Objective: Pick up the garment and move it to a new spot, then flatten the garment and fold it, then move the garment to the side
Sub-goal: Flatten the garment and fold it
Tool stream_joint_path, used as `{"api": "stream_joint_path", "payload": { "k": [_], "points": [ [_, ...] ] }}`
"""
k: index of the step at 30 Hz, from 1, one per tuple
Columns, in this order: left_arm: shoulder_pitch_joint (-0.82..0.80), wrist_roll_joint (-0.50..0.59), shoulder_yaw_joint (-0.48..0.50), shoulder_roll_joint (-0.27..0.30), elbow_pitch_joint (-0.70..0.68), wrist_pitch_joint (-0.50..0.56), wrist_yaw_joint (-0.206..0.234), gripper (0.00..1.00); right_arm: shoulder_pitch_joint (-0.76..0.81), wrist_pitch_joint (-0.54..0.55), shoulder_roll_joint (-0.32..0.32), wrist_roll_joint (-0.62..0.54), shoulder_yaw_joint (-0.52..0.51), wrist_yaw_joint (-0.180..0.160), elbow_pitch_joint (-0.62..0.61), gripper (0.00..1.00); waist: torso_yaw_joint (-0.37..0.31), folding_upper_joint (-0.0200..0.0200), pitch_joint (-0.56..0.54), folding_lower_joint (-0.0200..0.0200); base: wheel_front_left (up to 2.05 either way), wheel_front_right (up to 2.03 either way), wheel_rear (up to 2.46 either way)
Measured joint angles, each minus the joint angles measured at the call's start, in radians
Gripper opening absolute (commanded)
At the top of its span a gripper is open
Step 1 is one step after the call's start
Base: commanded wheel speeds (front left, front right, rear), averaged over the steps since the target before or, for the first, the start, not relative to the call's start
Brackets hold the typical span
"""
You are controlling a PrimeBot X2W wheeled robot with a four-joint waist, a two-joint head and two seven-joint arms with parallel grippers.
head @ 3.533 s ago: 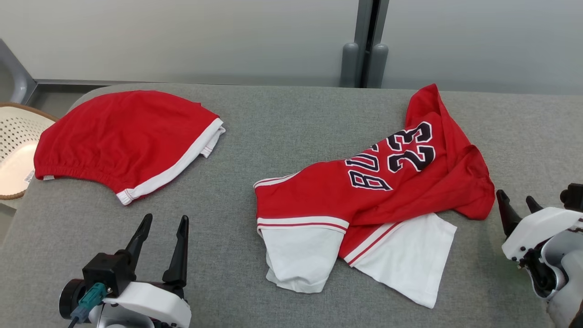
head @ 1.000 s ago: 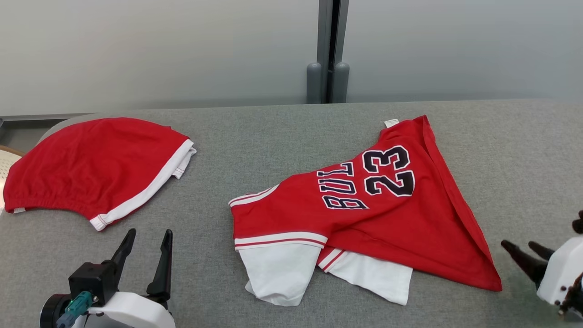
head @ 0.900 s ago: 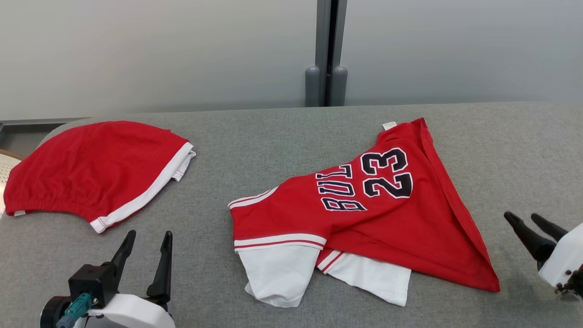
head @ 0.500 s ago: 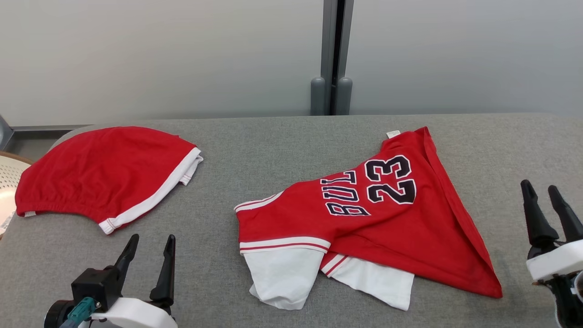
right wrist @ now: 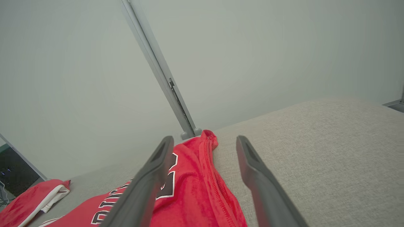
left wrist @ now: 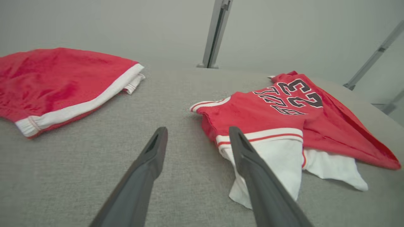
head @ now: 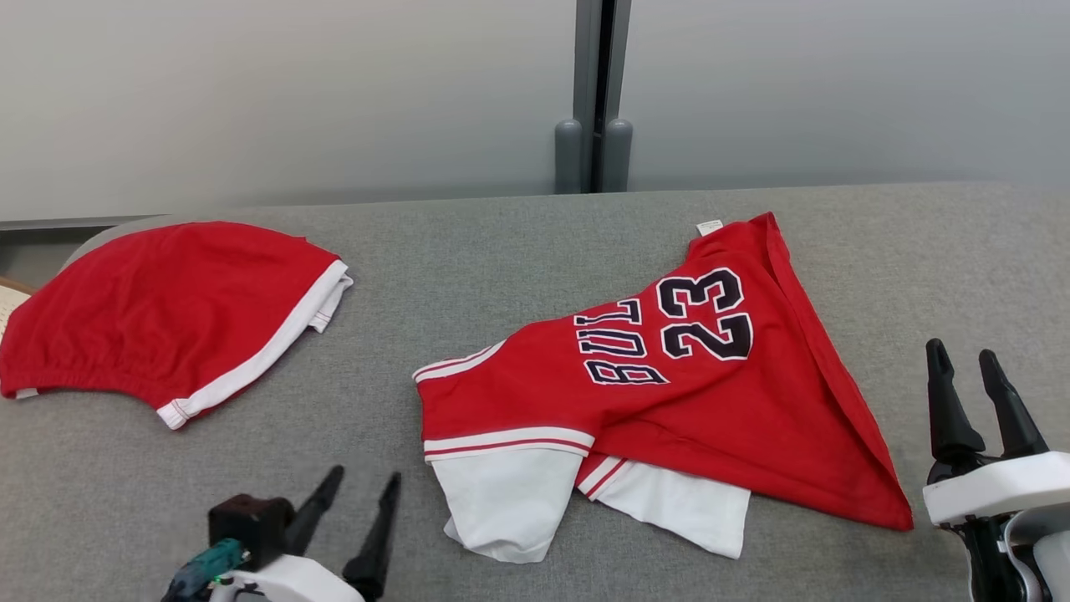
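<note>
Far to my left on the grey padded table (head: pixel 501 242) lie the red shorts (head: pixel 167 301), doubled over, their white band facing the middle of the table. They sit well apart from everything else.

Closer to me, at the lower left of the head view, my left gripper (head: pixel 365 475) is low over bare grey fabric. Its two dark fingers are spread wide with nothing between them. I cannot tell whether the tips touch the table. In the left wrist view this gripper (left wrist: pixel 198 129) points past the near left corner of the jersey (left wrist: pixel 268 116), whose white sleeve (left wrist: pixel 277 164) lies just beside my right-hand finger.

At the middle of the table the jersey (head: pixel 669 393) lies rumpled and partly folded over itself. It is red, with dark lettering and the number 23 facing up. Two white sleeves poke out along its near edge, and a small white label (head: pixel 710 227) shows at its far corner. Its red lower right corner tapers to a point.

Near that point, but apart from it, my right gripper (head: pixel 961 351) stands with fingers parted and empty. In the right wrist view the gripper (right wrist: pixel 205 138) frames the jersey's red hem (right wrist: pixel 208 170).
</note>
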Motion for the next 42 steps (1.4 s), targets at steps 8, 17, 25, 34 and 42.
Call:
{"api": "stream_joint_path", "payload": {
  "k": [8, 17, 25, 34, 42],
  "points": [
    [-0.071, -0.084, -0.114, -0.035, 0.117, 0.218, -0.133, 1.0, -0.015, 0.037, 0.016, -0.021, -0.029, 0.0, -0.028, 1.0, -0.042, 0.0, 0.055, 0.0, 0.0, 0.0, 0.0],
    [-0.152, -0.129, -0.108, -0.093, 0.264, 0.174, -0.221, 0.0, -0.027, 0.047, 0.028, -0.036, -0.04, 0.0, -0.038, 1.0, -0.091, 0.0, 0.097, 0.0, 0.0, 0.0, 0.0],
    [-0.114, -0.213, -0.037, -0.077, 0.118, 0.106, -0.249, 0.0, -0.014, 0.043, 0.039, -0.041, -0.053, 0.0, -0.032, 1.0, -0.079, 0.0, 0.091, 0.0, 0.0, 0.0, 0.0],
    [-0.029, -0.305, 0.067, -0.005, -0.126, 0.129, -0.178, 0.0, -0.007, 0.066, 0.041, -0.042, -0.056, 0.0, -0.021, 1.0, -0.04, 0.0, 0.072, 0.0, 0.0, 0.0, 0.0],
    [0.08, -0.411, 0.069, 0.028, -0.068, 0.273, -0.091, 0.0, 0.001, 0.113, 0.03, -0.047, -0.065, 0.0, -0.008, 1.0, -0.034, 0.0, 0.079, 0.0, 0.0, 0.0, 0.0]
  ]
}}
